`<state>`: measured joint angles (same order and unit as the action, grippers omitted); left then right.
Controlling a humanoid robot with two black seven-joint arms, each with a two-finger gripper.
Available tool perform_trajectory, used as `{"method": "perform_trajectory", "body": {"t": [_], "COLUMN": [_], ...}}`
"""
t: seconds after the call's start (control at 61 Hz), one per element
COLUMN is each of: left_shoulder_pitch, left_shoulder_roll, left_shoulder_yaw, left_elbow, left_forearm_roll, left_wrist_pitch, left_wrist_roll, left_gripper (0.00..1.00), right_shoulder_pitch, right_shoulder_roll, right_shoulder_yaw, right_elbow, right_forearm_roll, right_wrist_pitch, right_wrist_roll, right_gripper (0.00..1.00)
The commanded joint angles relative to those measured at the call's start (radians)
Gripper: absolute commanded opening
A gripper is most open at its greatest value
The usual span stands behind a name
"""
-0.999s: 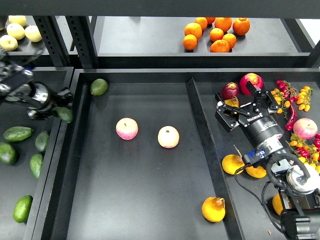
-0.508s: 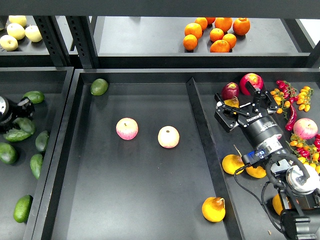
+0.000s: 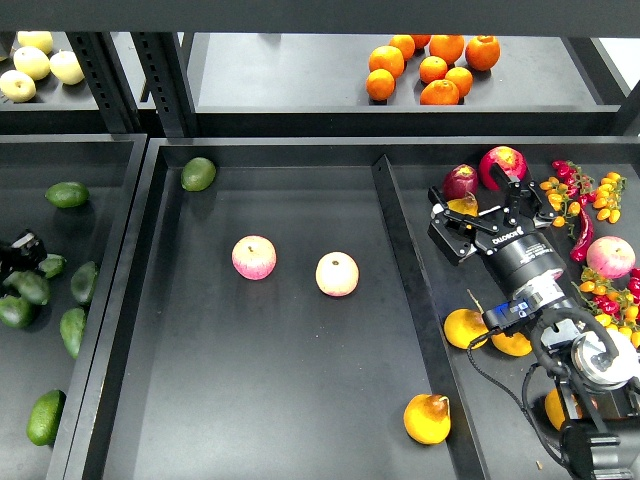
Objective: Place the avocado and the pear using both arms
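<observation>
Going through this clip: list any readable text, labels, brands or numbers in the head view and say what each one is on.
White lettering on the black body of the right gripper: reads "ROBOTIQ".
Blue tag or connector on the right arm's wrist: no legible characters.
No stickers or labels show on the fruit, the trays or the shelf.

Pear (image 3: 427, 418) (blotched) in centre tray

shelving: black metal frame (image 3: 165, 80) | upper shelf (image 3: 290, 75) dark grey | lighting: even
</observation>
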<state>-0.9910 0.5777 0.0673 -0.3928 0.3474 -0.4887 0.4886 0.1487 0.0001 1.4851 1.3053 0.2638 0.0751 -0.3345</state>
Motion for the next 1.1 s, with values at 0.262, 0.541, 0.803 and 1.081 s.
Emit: {"method": "perform_trajectory", "body": {"t": [0.262, 0.541, 0.803, 1.081], "left_shoulder_pitch": [0.098, 0.138, 0.153, 0.153], "left_shoulder_roll": [-0.002, -0.01, -0.005, -0.009], "left_shoulder_yaw": [-0.067, -0.095, -0.11, -0.11], "left_elbow": [0.011, 0.014, 0.02, 0.019], "left_forearm_roll": [0.01, 0.01, 0.01, 0.015], "left_wrist_pitch": [0.0, 0.0, 0.0, 0.0], "left_wrist_roll": [0.0, 0.0, 0.0, 0.0], "left_gripper": [0.14, 0.18, 0.23, 0.35], "right_shoulder_pitch": [-0.009, -0.008, -0.008, -0.008], "right_shoulder_roll": [0.0, 0.0, 0.0, 0.0], "right_shoulder_yaw": [-0.002, -0.003, -0.003, -0.002], "right_elbow": [0.0, 0.002, 0.003, 0.003], "right_forearm_roll": [0.0, 0.0, 0.002, 0.002], "right_wrist_pitch": [0.002, 0.002, 0.002, 0.002], "right_wrist_roll": [-0.001, -0.001, -0.003, -0.003], "right_gripper": [1.0, 1.0, 1.0, 1.0]}}
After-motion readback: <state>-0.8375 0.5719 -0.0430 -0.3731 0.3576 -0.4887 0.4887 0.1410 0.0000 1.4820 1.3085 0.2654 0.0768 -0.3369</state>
